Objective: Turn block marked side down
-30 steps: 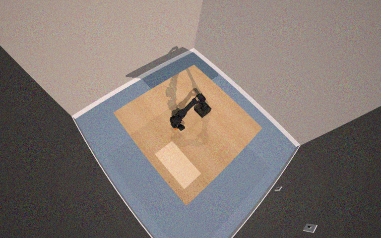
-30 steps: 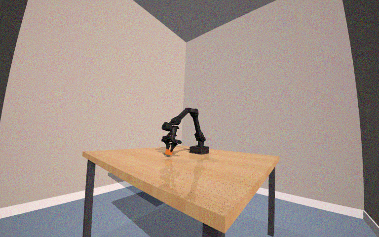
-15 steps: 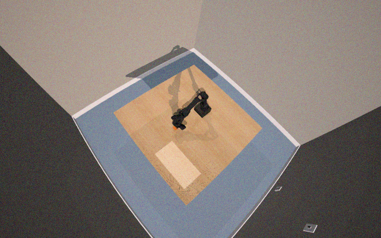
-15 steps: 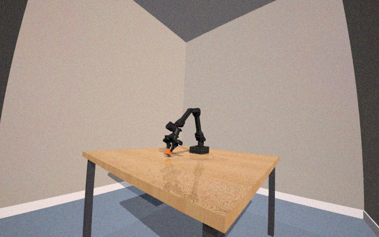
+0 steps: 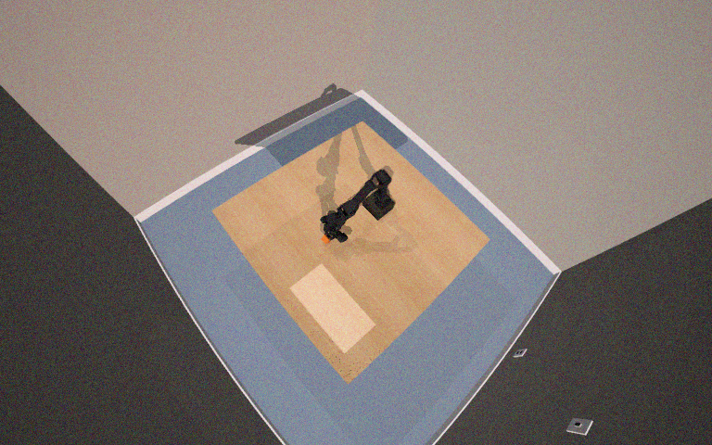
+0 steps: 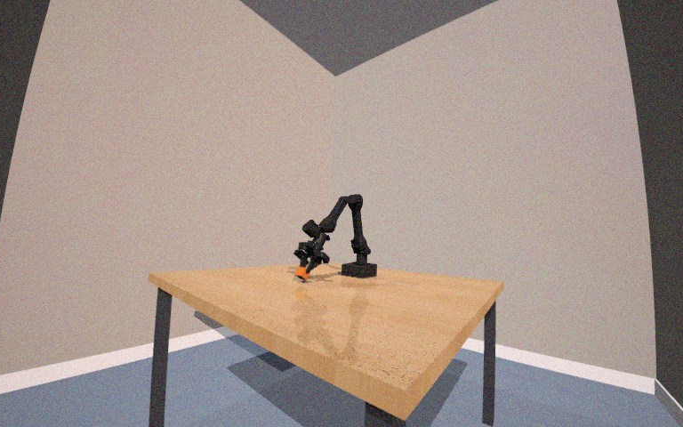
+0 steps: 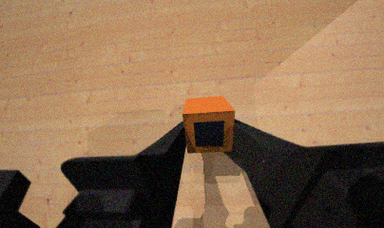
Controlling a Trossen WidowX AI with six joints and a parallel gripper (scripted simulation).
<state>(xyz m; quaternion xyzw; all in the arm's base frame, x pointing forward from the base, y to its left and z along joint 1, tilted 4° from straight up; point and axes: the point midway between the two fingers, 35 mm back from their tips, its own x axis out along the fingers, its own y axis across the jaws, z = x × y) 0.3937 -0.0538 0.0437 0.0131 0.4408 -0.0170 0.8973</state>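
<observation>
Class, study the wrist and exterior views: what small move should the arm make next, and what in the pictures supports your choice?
Probably rotate the wrist further. The gripper is shut on the orange block, whose dark marked face points toward the wrist camera, not down at the table. In the exterior view the block seems tilted just above the wood, so turning should come before lowering and releasing.

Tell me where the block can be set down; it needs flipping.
Bare wood lies ahead of the claw holding the block, toward the pale patch and near table corner. It is not crowded by the arm's base.
</observation>
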